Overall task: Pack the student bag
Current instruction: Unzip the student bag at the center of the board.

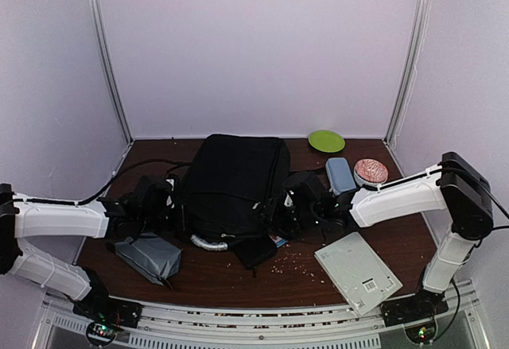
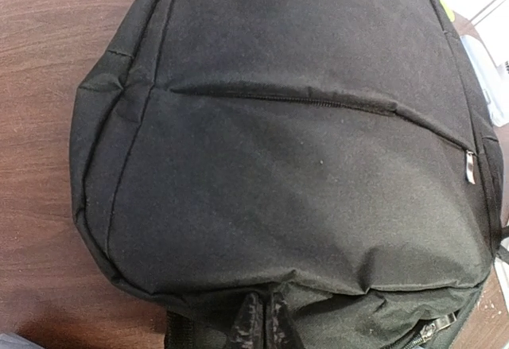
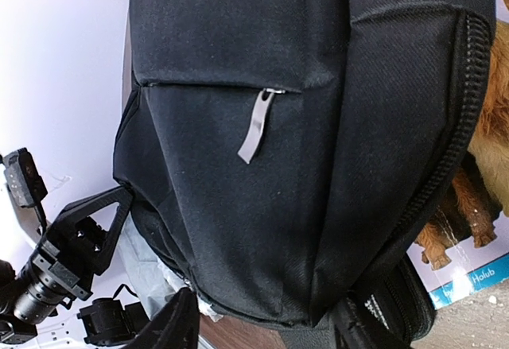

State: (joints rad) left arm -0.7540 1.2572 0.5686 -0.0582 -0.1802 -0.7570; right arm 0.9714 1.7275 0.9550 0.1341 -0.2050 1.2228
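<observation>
Basically nothing was packed yet: student bag (image 1: 235,182) looked zipped, grey pouch (image 1: 147,255) outside it, left gripper (image 2: 258,321) pressed together at its edge, right gripper (image 3: 266,321) spread astride it.

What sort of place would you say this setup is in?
Most likely a robotics lab test cell, not a home or classroom: plain white panel walls with metal corner rails enclose a wooden table, two robot arms are mounted at its near edge, and the student bag lies between them.
</observation>
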